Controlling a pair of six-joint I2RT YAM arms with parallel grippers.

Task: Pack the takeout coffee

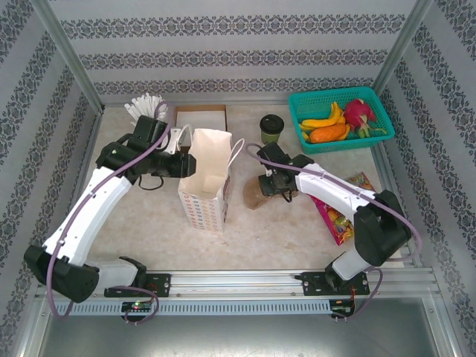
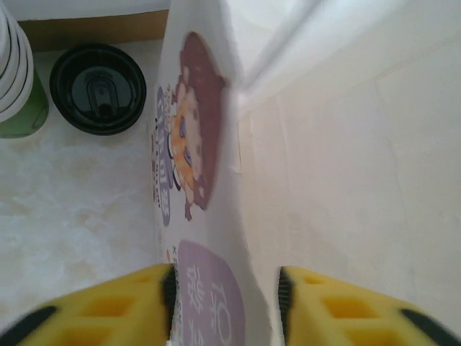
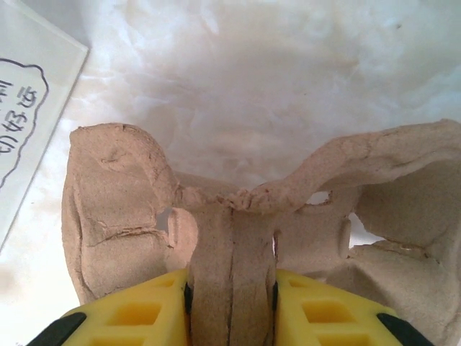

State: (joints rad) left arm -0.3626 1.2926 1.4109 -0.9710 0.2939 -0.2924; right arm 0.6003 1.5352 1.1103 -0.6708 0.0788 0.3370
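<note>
Firmly, right pincer (image 3: 232, 290) pinches fibrous pulp carrier (image 3: 115, 216); left pincer (image 2: 225, 282) gapes astride paper bag (image 2: 346, 180).

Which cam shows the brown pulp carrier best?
Right wrist: the pulp carrier is close up, its centre rib pinched in the right gripper. Top external gives a small brown patch of it beside the paper bag, partly under the arm.

Striped patterned walls (image 1: 223, 44) enclose a pale marbled tabletop (image 1: 149, 223) edged by aluminium rails (image 1: 245, 277).
</note>
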